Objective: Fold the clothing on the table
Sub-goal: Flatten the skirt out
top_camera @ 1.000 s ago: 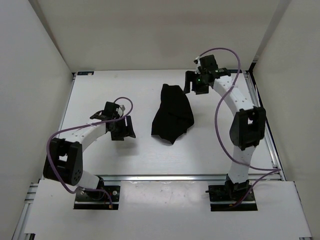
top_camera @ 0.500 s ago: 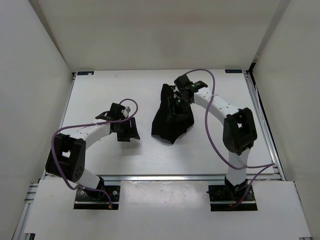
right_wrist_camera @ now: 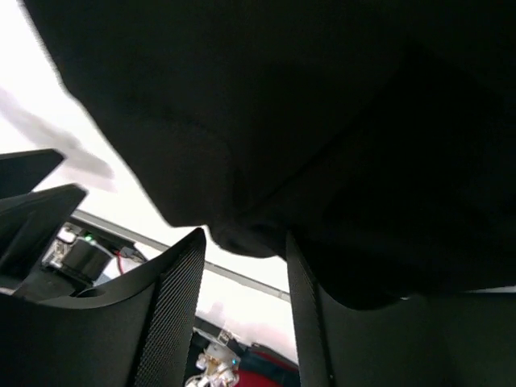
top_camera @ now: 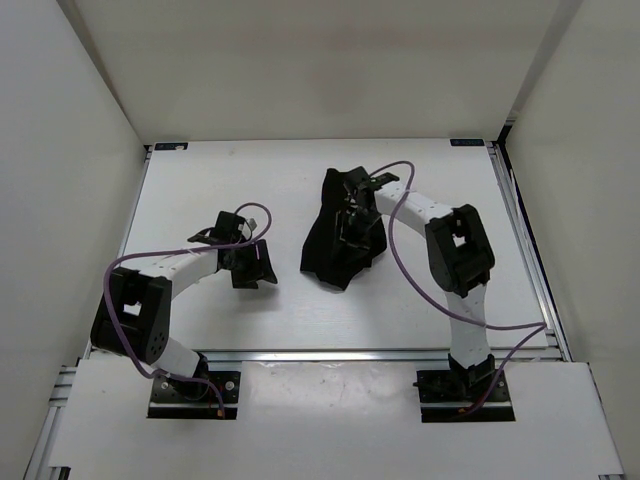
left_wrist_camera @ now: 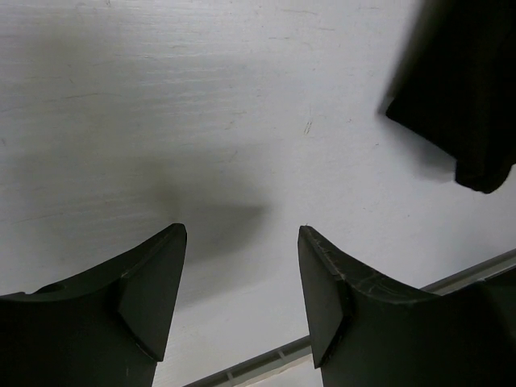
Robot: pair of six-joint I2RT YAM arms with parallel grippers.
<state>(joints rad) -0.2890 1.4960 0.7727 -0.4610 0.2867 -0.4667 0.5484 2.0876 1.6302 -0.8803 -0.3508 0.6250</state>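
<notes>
The clothing (top_camera: pixel 343 243) is a crumpled black garment lying in a heap on the white table (top_camera: pixel 220 190), a little right of centre. My right gripper (top_camera: pixel 352 213) hangs low over its upper half. In the right wrist view the clothing (right_wrist_camera: pixel 322 105) fills most of the frame. A fold of it reaches the tips of my right gripper (right_wrist_camera: pixel 242 244), whose jaws stand apart but are closing. My left gripper (top_camera: pixel 251 266) is open over bare table left of the garment. The left wrist view shows the left gripper (left_wrist_camera: pixel 242 234) with nothing between its fingers and a corner of the clothing (left_wrist_camera: pixel 463 89) at upper right.
White walls close in the table on three sides. An aluminium rail (top_camera: pixel 330 355) runs along the near edge, seen also as the rail (left_wrist_camera: pixel 472 274) in the left wrist view. Another rail (top_camera: pixel 520 230) lines the right side. The left arm (right_wrist_camera: pixel 32 205) shows past the garment.
My right arm swung in from the far right corner and came down over the clothing. The left gripper edged slightly toward the garment and the near edge.
</notes>
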